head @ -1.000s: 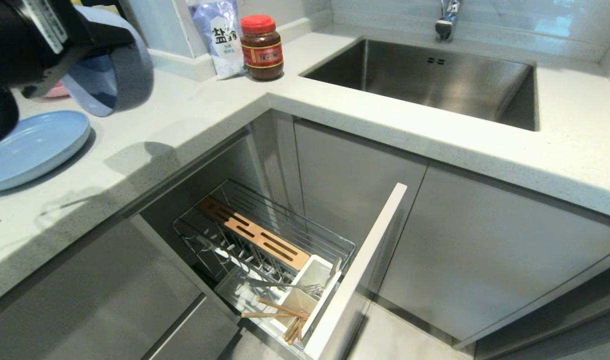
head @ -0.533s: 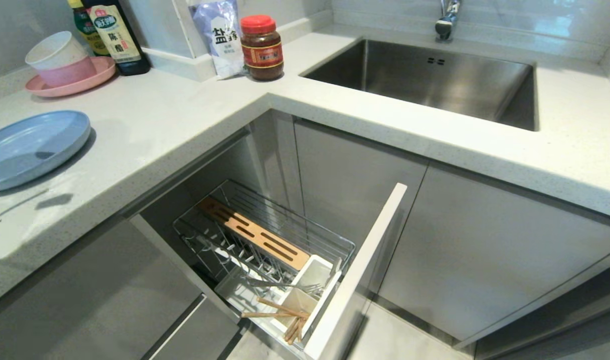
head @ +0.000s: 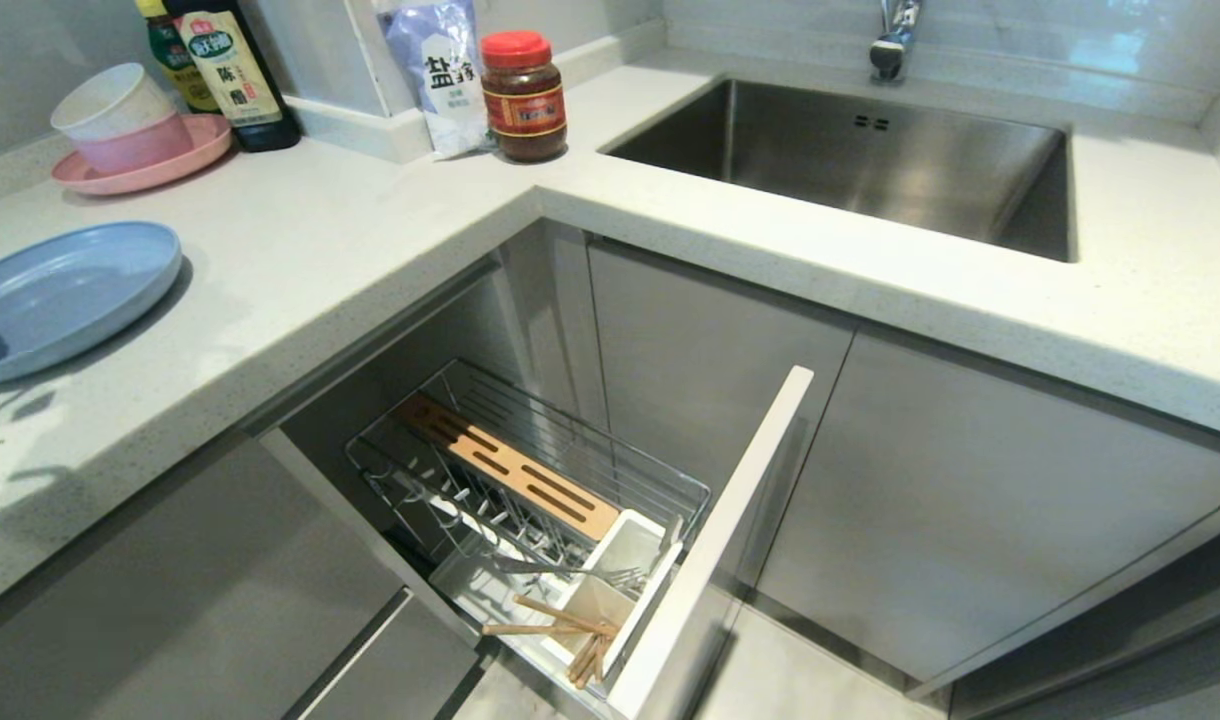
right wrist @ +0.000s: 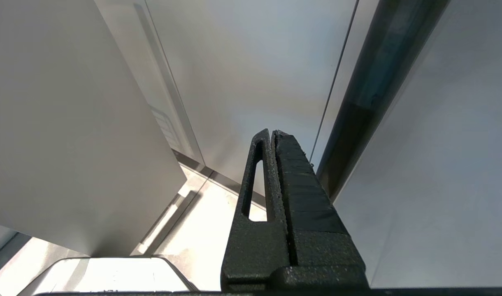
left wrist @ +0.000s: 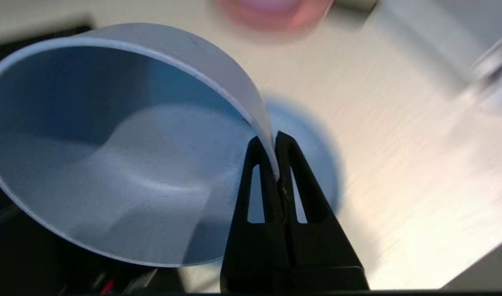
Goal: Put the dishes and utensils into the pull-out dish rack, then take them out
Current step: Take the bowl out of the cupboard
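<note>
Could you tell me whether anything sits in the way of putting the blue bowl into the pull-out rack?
Nothing visible does. The left end effector is shut on the bowl's rim. The dish rack stands pulled out, its prong rows bare; only the fork and chopsticks lie near the caddy.

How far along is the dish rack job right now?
Done: chopsticks and fork sit in the pull-out rack. In hand: left gripper pinches the blue bowl by its rim. Left: setting the bowl down, then unloading the fork and chopsticks.
</note>
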